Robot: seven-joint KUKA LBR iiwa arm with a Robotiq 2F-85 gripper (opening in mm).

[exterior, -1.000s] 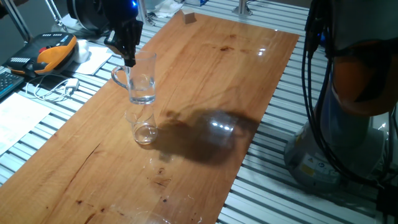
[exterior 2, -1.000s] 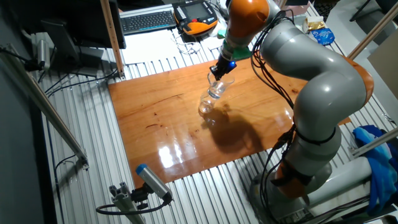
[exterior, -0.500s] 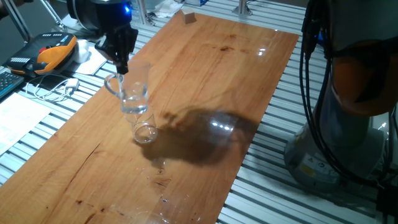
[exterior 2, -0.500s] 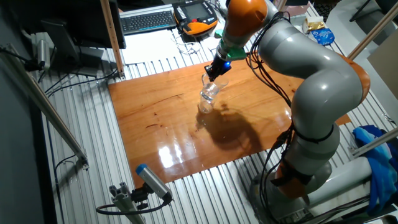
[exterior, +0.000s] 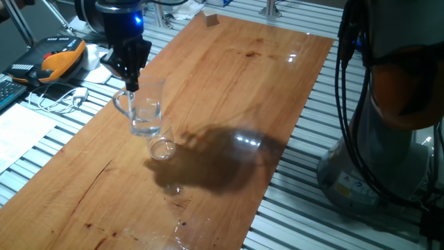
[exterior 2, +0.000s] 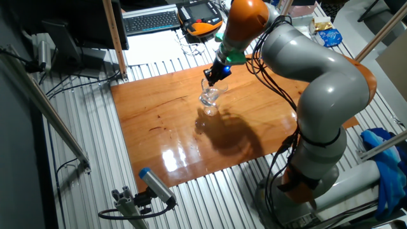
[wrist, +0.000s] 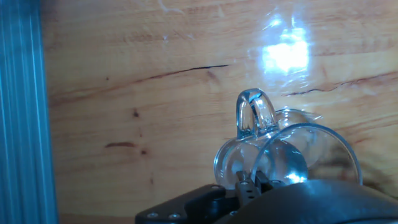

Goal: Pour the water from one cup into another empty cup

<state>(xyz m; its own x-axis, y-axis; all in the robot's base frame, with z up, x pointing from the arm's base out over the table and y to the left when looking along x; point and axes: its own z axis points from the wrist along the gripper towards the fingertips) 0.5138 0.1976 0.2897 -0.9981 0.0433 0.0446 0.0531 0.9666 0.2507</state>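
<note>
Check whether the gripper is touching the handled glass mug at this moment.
Touching. In one fixed view the gripper pinches the mug at its rim and holds it off the table.

A long wooden board (exterior: 229, 83) is laid on a slatted metal table (exterior: 305, 180). On the board a handleless glass tumbler (exterior: 161, 148) is stood near the middle, and a small wooden block (exterior: 211, 19) is set at the far end. Dark scratches are seen in the wood grain.
</note>
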